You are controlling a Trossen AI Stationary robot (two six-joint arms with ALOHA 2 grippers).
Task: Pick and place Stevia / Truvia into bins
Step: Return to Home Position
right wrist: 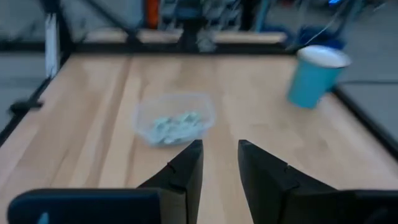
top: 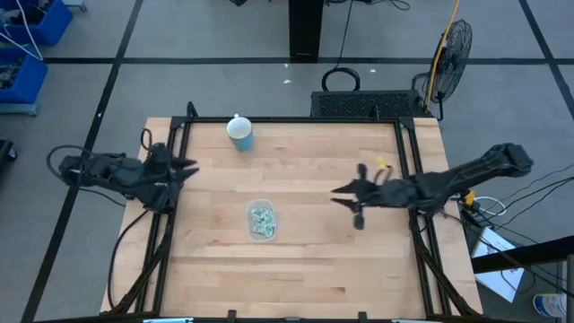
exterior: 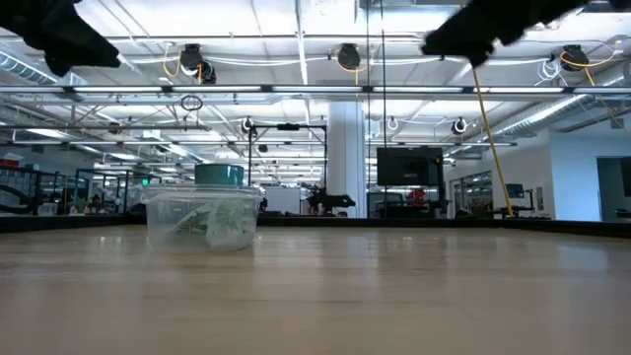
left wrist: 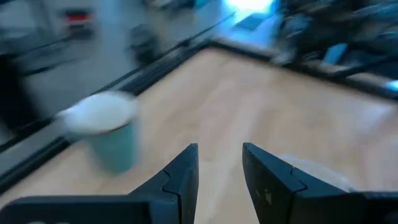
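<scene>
The clear plastic bin (top: 261, 221) stands near the table's middle, with the pale green and white sachets (top: 261, 219) lying inside it; it also shows in the low view (exterior: 203, 218) and the right wrist view (right wrist: 175, 117). No sachet shows on the bare table. My left gripper (top: 190, 168) hovers open over the table's left edge, holding nothing (left wrist: 219, 155). My right gripper (top: 336, 194) hovers open to the right of the bin, holding nothing (right wrist: 219, 151). Both grippers are raised off the table.
A light blue cup with a white inside (top: 239, 134) stands near the table's far edge, left of centre. A black frame (top: 408, 152) runs along the table's sides. A fan (top: 451, 47) stands on the floor beyond the far right corner.
</scene>
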